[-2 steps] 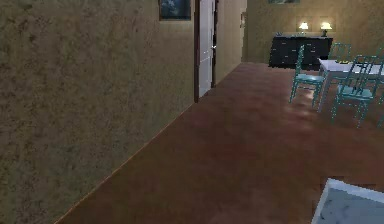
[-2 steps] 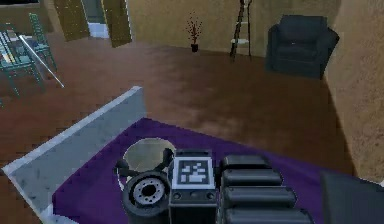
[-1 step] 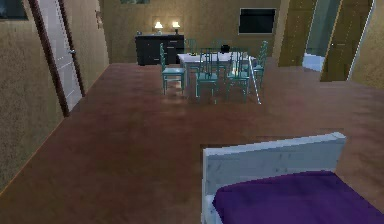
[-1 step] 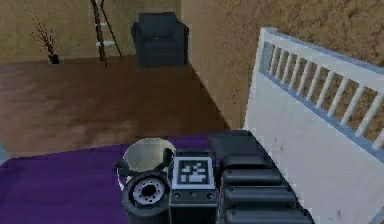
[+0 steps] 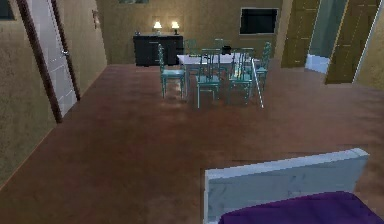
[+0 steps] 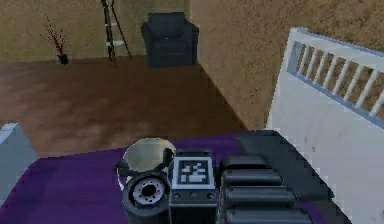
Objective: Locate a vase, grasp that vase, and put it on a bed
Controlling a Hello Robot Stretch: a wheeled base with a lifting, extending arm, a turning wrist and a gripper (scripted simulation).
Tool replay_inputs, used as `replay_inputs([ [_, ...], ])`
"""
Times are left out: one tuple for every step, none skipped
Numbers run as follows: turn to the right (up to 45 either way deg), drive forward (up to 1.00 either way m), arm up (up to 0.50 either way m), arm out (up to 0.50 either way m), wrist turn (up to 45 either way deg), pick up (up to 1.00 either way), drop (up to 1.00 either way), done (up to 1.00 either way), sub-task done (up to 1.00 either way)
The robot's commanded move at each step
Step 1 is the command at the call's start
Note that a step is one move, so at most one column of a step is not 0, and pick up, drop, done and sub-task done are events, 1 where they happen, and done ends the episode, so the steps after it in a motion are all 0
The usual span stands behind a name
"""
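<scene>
A: Jaws?
B: Lower middle of the arm side view, a dark body left of the white marker square (image 6: 192, 172). Can't tell whether they hold anything (or how they stand).
A: Task thing?
B: Pale round vessel (image 6: 148, 155) just above the jaws, over the purple bed (image 6: 60, 180). Resting or lifted, can't tell.
A: Rest?
B: White slatted end board (image 6: 335, 90) right, dark armchair (image 6: 170, 38) top middle, pot with twigs (image 6: 57, 47) upper left. Forward view: white bed board (image 5: 285, 178) lower right, teal chairs (image 5: 172, 72) upper middle, white door (image 5: 52, 50) left.
</scene>
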Motion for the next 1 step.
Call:
replay_inputs([
  [-21.0,0.0,0.0,0.0,0.0,0.0,0.0,0.0,0.0],
])
